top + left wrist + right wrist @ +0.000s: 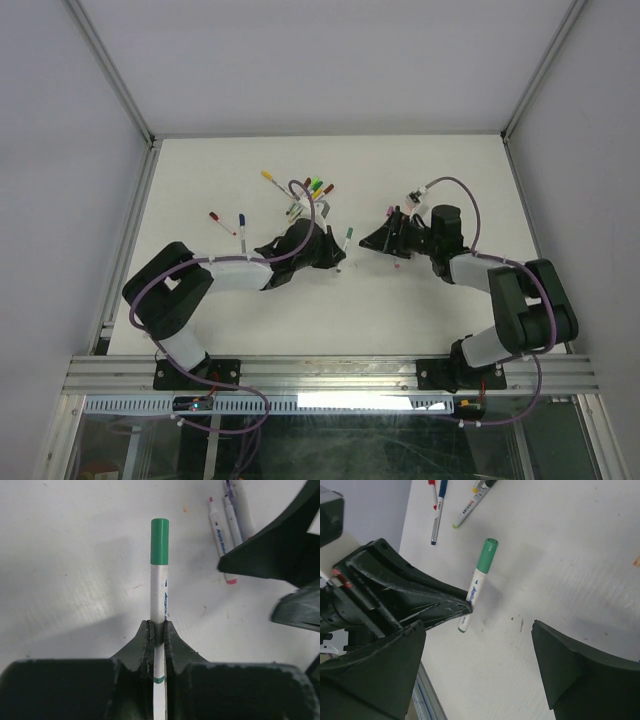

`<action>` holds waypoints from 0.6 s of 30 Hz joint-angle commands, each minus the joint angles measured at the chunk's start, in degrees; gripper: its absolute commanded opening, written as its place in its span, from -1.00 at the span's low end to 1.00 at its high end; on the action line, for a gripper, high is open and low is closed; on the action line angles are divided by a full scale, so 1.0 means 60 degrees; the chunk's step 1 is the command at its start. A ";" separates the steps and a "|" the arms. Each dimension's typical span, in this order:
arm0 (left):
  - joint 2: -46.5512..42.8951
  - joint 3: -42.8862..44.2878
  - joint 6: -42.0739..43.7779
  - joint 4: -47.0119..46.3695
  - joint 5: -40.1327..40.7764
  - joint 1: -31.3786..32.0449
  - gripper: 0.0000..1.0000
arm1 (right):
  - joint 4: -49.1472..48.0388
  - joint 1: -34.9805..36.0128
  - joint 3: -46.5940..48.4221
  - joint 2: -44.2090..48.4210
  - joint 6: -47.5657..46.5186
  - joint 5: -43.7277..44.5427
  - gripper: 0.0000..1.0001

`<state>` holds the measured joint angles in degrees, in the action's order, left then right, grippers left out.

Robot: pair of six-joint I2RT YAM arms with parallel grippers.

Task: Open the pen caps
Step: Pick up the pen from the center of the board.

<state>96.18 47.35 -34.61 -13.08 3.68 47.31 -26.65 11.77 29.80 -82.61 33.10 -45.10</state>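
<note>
A white pen (pixel 158 592) with a green cap (pixel 159 541) is clamped at mid-barrel by my left gripper (pixel 158 628), which is shut on it. The capped end sticks out beyond the fingertips. From above, the green cap (pixel 349 233) sits between my left gripper (pixel 337 256) and my right gripper (pixel 374 240). In the right wrist view, the green cap (pixel 487 554) lies ahead of my right gripper (pixel 478 630), which stands wide open and holds nothing. My left gripper's fingers (pixel 435 602) grip the barrel there.
A cluster of coloured pens (pixel 312 193) lies behind the left gripper. Two pens (pixel 228 222) lie to the left and a yellow-ended one (pixel 270 178) farther back. More pens (pixel 222 530) lie near the right gripper. The enclosure's walls ring the white table (pixel 300 310).
</note>
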 commanded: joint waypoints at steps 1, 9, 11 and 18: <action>-0.0297 -0.0425 -0.1431 -0.2796 -0.0512 0.0194 -1.00 | -0.0835 0.0251 0.0234 -0.0826 0.0617 0.0620 0.77; 0.0545 -0.0297 -0.2230 -0.3876 -0.1216 0.0483 -1.00 | -0.1231 0.0575 0.0634 -0.2048 0.0930 -0.0235 0.55; 0.0717 -0.0287 -0.2318 -0.4027 -0.1273 0.0527 -1.00 | -0.1474 0.0576 0.0575 -0.2031 0.1087 -0.0286 0.54; 0.0889 -0.0308 -0.2491 -0.4200 -0.1284 0.0524 -1.00 | -0.1219 0.0581 0.0690 -0.2036 0.1012 -0.0260 0.45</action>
<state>101.91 44.51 -47.70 -31.51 -2.11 50.30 -31.38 14.98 31.77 -95.20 38.98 -45.50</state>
